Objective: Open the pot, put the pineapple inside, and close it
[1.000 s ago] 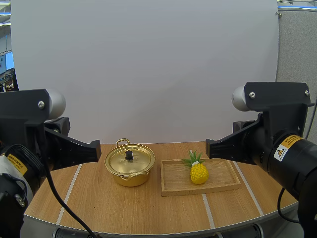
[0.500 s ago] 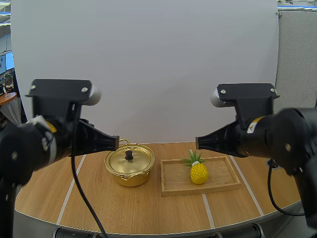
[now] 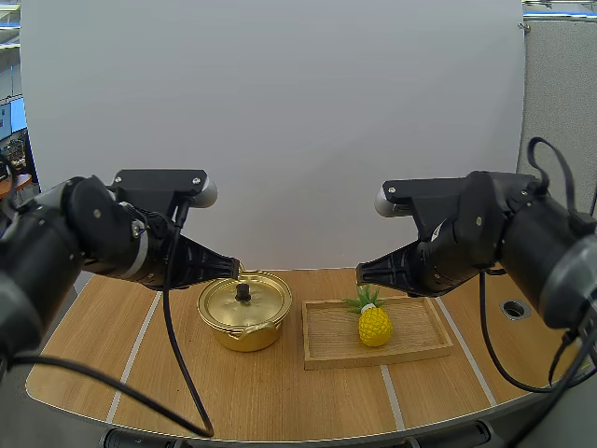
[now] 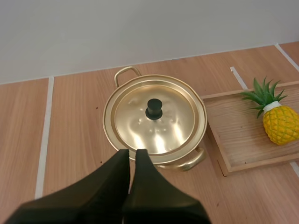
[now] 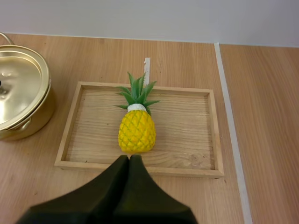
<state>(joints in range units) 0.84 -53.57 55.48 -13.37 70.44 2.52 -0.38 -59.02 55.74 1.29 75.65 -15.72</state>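
A golden pot (image 3: 244, 313) with its lid on and a black knob (image 3: 242, 292) stands left of centre on the wooden table. Right of it, a yellow pineapple (image 3: 374, 325) with green leaves lies in a wooden tray (image 3: 424, 329). My left gripper (image 3: 233, 268) hovers above the pot's far left rim. In the left wrist view its fingers (image 4: 132, 153) lie together, shut on nothing, just short of the lid (image 4: 161, 126). My right gripper (image 3: 361, 273) hangs above the tray's far edge. Seen from its own wrist camera, it (image 5: 128, 157) is shut, empty, over the tray's near rim below the pineapple (image 5: 136, 131).
White tape lines (image 3: 132, 355) cross the table beside the pot and along the tray's right side (image 5: 229, 126). A small round hole (image 3: 514, 307) sits at the table's right. The table's front edge curves close below the tray.
Both arms have reached forward and lowered over the table, the left toward the pot, the right toward the tray. Pot, pineapple and tray have not moved.
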